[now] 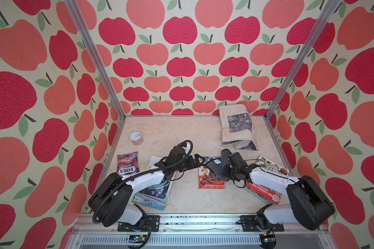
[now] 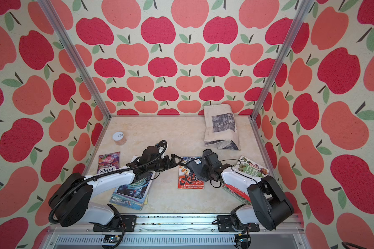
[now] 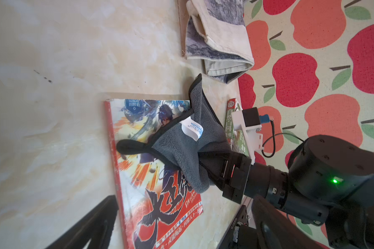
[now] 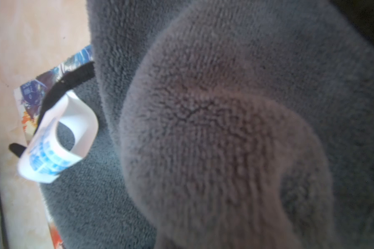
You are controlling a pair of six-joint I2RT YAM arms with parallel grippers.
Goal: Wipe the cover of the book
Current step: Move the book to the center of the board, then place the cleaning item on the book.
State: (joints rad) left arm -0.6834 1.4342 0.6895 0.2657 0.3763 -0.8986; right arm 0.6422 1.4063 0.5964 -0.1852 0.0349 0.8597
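The book (image 1: 211, 183) (image 2: 190, 183) with a red and blue comic cover lies flat on the table, in front of centre. A grey cloth (image 1: 213, 167) (image 2: 192, 167) with a white label (image 3: 192, 129) is draped over the far part of its cover (image 3: 160, 194). My right gripper (image 1: 220, 172) (image 3: 205, 166) is shut on the cloth, its fingertips buried in the folds. In the right wrist view the cloth (image 4: 203, 129) fills almost everything. My left gripper (image 1: 200, 161) (image 2: 177, 160) hovers open just left of the book's far corner, holding nothing.
A folded printed fabric bag (image 1: 238, 127) lies at the back right. A small can (image 1: 136, 138) and a Fox's candy bag (image 1: 127, 165) sit at the left. Books (image 1: 153, 190) lie under the left arm, and a green book (image 1: 272, 167) under the right arm.
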